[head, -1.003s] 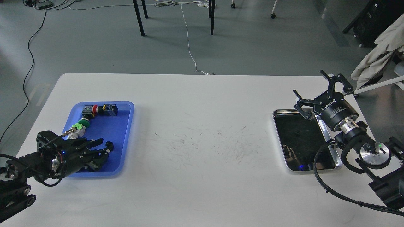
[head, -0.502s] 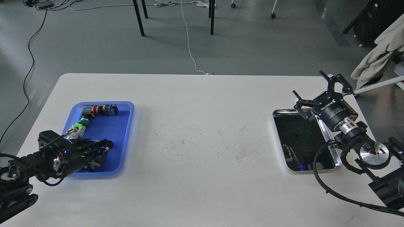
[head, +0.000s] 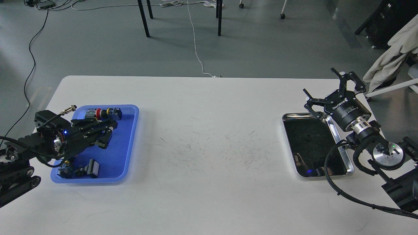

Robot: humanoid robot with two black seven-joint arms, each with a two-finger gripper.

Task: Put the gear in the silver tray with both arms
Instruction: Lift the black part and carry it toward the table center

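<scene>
My left gripper (head: pixel 107 133) hangs above the blue plastic tray (head: pixel 125 147) at the left, its fingers drawn together. The small dark gear that lay at its fingertips no longer shows on the tray floor and seems to be held between the fingers, mostly hidden. The silver tray (head: pixel 289 115) lies at the right of the table, its dark bottom bare but for a tiny speck. My right gripper (head: pixel 325 91) is open and empty over the silver tray's far right corner.
The blue tray holds a red push-button switch (head: pixel 104 113) at its far end and a dark block part (head: pixel 80 170) at its near end. A metal cylinder (head: pixel 68 109) pokes out by my left arm. A black cable (head: pixel 329 182) loops by the silver tray.
My left gripper shut over the small dark gear, then rose and moved toward the far end of the blue tray, uncovering the dark block part. The right arm barely moved.
</scene>
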